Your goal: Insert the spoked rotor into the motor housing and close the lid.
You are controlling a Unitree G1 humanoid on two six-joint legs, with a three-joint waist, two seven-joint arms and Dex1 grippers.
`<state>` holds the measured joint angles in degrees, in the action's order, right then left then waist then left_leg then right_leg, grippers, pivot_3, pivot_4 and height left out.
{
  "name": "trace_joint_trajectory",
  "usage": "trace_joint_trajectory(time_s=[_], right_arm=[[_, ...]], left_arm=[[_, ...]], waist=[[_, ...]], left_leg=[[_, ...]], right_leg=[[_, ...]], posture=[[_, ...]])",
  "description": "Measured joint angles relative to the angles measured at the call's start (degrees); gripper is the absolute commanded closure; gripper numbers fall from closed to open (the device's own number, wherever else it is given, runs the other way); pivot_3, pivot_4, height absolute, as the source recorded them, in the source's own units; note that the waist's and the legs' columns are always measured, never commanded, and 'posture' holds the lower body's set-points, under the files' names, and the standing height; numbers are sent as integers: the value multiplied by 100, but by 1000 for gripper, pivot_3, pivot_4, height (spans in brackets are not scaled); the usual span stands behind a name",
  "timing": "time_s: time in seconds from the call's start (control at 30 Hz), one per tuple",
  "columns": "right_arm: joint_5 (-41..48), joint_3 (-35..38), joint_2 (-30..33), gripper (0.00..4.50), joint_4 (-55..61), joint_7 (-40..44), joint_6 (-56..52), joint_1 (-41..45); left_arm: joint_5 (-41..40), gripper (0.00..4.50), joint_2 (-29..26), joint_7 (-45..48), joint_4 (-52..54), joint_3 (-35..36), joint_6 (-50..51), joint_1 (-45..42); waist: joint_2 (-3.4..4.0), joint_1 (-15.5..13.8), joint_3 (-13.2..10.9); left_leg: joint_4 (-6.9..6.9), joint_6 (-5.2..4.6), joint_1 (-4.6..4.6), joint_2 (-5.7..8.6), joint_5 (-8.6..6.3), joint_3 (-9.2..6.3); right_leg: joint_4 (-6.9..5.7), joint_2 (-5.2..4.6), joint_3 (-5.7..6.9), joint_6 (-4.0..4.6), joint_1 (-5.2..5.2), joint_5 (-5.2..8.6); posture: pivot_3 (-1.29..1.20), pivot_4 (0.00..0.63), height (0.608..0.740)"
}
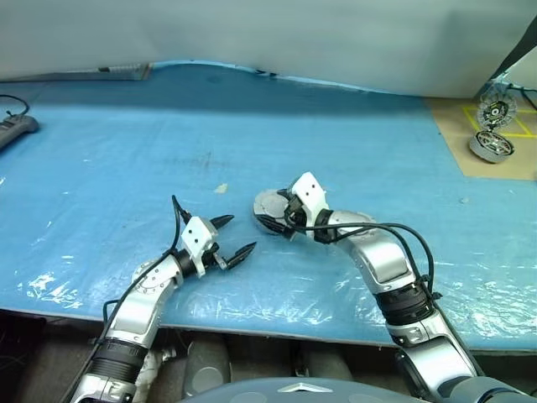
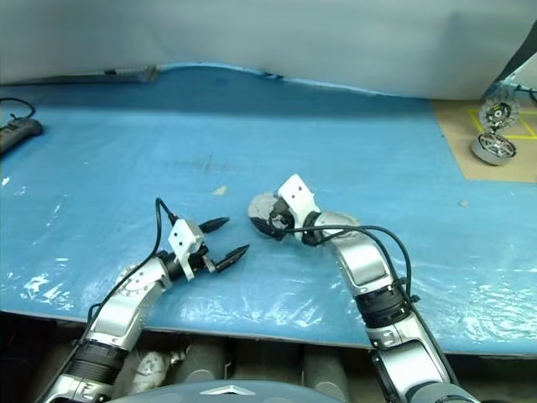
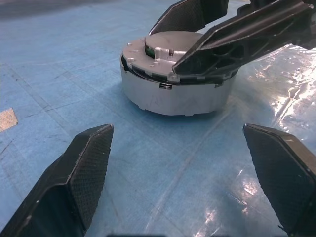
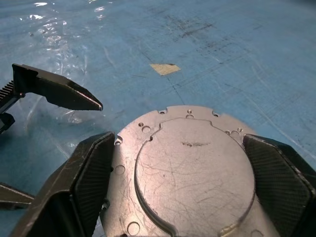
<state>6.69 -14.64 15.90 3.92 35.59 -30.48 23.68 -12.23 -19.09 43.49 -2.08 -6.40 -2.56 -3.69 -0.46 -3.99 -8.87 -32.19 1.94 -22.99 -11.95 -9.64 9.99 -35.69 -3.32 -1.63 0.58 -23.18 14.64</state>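
Note:
The motor housing, a short silver-grey can, stands on the blue mat near the middle. Its lid lies down on top, plain grey face up, with a thin dark gap along one side in the left wrist view. My right gripper hangs open just over the lid, one finger at each side of it. My left gripper stands open and empty a short way to the left of the housing, pointing at it. The spoked rotor is at the far right.
A brown board at the far right carries another round metal can with a disc standing upright over it. A power strip lies at the far left. A small tan scrap lies on the mat behind my left gripper.

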Motion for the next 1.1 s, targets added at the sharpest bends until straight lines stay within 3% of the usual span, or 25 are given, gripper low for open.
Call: trace_joint_trajectory(time_s=[0.07,0.5,1.1], right_arm=[[-28,10,-6,1517,-92,-48,176,-26],[-255,-104,-84,1512,-320,-269,883,-183],[-543,-397,-171,1512,-384,-421,110,281]], left_arm=[[-1,0,-2,1,3,0,9,0],[-6,0,-53,50,3,1,15,-14],[-2,0,-50,17,1,4,-6,-3]], waist=[[0,1,0],[0,4,0],[0,14,0]], left_leg=[[-1,0,1,0,0,0],[-4,-1,32,1,0,0],[-1,-1,69,4,0,2]], right_leg=[[-1,0,0,0,1,0],[-1,0,-6,0,28,0],[1,2,-22,16,54,11]], posture=[[0,150,740],[0,150,740],[0,150,740]])
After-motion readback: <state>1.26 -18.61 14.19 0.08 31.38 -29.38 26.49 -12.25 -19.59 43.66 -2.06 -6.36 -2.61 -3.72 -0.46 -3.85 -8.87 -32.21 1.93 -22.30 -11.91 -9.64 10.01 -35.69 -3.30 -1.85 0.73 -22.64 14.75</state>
